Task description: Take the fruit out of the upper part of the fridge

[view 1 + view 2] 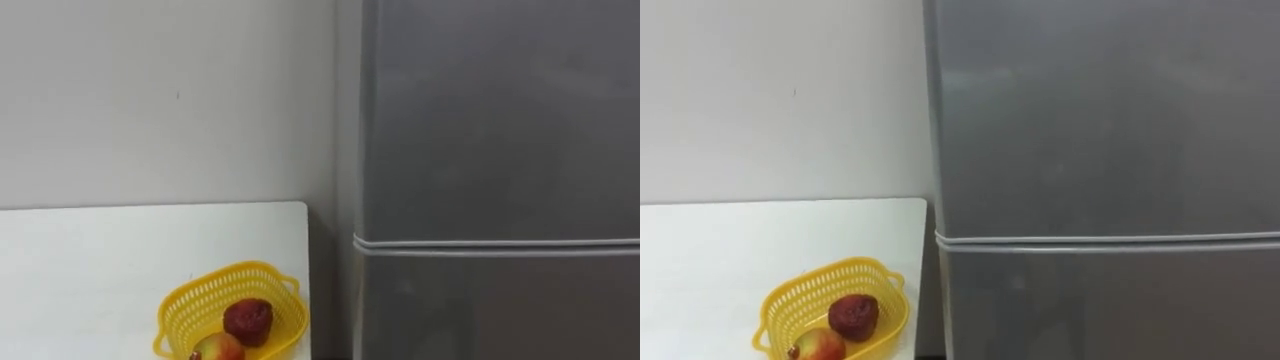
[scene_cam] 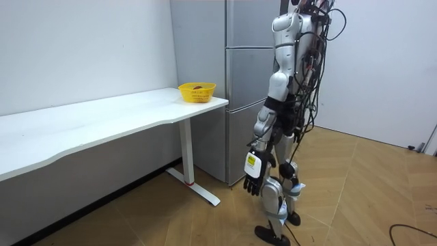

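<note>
The upper fridge door (image 1: 500, 120) is seen shut, its grey face flush, with the seam to the lower door (image 1: 500, 300) running level below it. What is to be retrieved cannot be identified: the compartment's contents are hidden behind the door. Just beside the fridge, at the near end of the white table (image 1: 100, 260), a yellow basket (image 1: 185, 305) is noted, holding a dark red fruit (image 1: 248, 321) and a reddish-yellow fruit (image 1: 219, 349) touching each other. This arrangement would fit either an item not taken out or one already set in the basket with the door closed again; no choice is made.

In the room view the robot is recorded standing upright, facing the fridge at close range. The left hand (image 2: 254, 179) hangs at the side, well below the upper door, fingers loosely extended and holding nothing. The upper door lies forward and well above this hand, its long axis vertical. No handle is discernible.
</note>
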